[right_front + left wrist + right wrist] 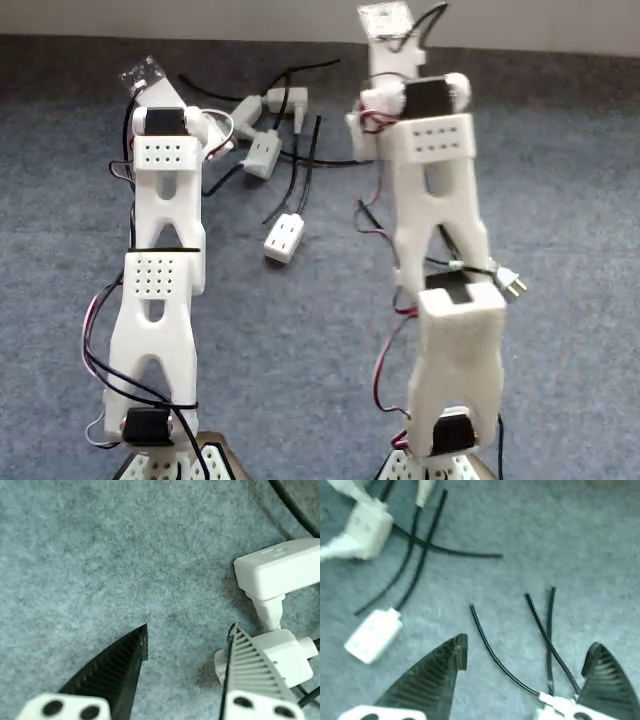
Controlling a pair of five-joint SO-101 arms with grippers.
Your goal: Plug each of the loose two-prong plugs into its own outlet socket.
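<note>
A white outlet socket (283, 238) lies alone mid-carpet on a black cord, also seen as the outlet socket (374, 634). Farther back, a second socket (262, 152) sits among white plugs (285, 100). My left gripper (189, 637) is open over bare carpet, its pale finger (240, 655) against a white socket block (287, 652) that meets a white plug (277, 570). My right gripper (527, 652) is open above thin black cords (492, 652), with nothing between its fingers. A loose two-prong plug (510, 283) lies beside the right arm's forearm.
Black cords (300, 160) cross the grey carpet (300, 350) between the two arms at the back. A pale wall edge (200, 20) bounds the far side. Open carpet lies in front of the lone socket, between the arm bases.
</note>
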